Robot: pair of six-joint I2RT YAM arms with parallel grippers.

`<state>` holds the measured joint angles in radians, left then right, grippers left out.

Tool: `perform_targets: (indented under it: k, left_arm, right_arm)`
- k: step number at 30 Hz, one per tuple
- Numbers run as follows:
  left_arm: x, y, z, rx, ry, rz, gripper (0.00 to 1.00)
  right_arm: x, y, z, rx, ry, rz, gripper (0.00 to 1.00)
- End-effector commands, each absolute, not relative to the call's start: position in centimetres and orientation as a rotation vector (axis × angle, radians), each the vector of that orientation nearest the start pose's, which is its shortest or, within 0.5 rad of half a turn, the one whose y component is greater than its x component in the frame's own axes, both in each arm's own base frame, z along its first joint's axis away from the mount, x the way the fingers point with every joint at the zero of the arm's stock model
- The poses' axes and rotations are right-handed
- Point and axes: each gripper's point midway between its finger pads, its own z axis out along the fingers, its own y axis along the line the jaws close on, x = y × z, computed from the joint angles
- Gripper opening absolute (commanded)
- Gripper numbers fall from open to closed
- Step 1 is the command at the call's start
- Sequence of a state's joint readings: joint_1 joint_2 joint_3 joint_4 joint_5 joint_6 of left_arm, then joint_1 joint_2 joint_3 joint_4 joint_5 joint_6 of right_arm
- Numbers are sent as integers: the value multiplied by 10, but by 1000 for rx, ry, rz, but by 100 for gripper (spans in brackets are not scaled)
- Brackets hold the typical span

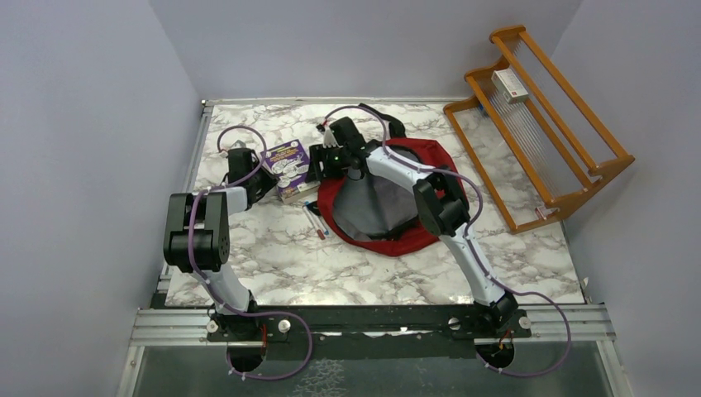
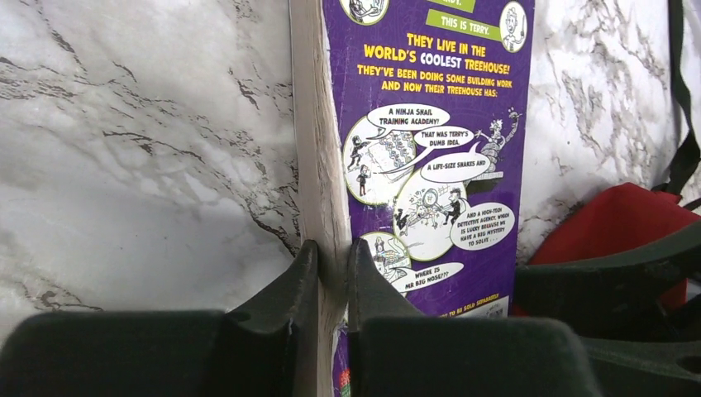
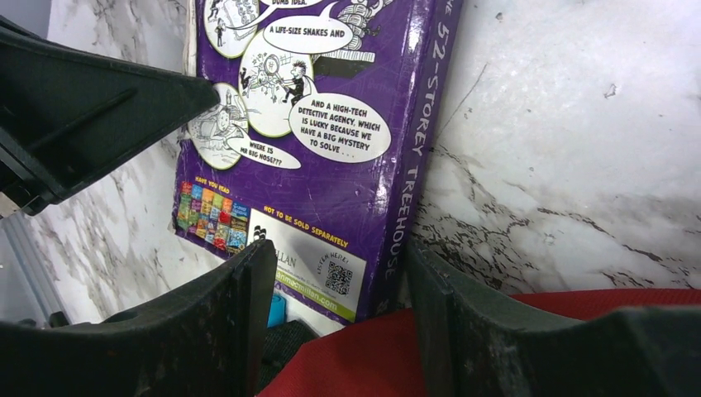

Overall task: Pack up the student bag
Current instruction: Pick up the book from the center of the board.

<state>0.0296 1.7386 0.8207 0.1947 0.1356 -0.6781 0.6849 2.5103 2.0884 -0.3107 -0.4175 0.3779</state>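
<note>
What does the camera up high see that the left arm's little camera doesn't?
Only the top view shows the wooden rack with a small box on it, the pens on the table, and both whole arms. Only the left wrist view shows the speech bubbles on the purple book clearly enough to read, and the left gripper clamping its page edge. Both show that book, the red student bag and the marble table.

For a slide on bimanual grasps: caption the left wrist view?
Left gripper pinches the page edge of the purple paperback on the marble table, red student bag beside.
</note>
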Motion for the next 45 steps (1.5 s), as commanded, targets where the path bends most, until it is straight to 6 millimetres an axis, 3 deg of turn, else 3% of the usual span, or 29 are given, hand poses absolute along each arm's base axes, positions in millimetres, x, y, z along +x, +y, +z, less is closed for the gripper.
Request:
perform_targets:
  k: [1,10,20,37,45]
  left_arm:
    - [338,-48,-51,-872,2548,-448,1]
    - [335,-47,-51,-895,2536,-468,0]
    - [335,-55,-40,-912,2469,-625,0]
    - [331,-58,-30,-992,2363,-844,0]
    - [333,-62,-30,-980,2362,-882,0]
  right_arm:
    - [422,441,14,-530,2509,1016,64]
    - [428,439,15,-346,2559,1237,64]
    - [413,453,11,-281,2586,1485,63]
    - [401,462,17,-338,2571,1665,61]
    - [388,481,29,-435,2519,1778,54]
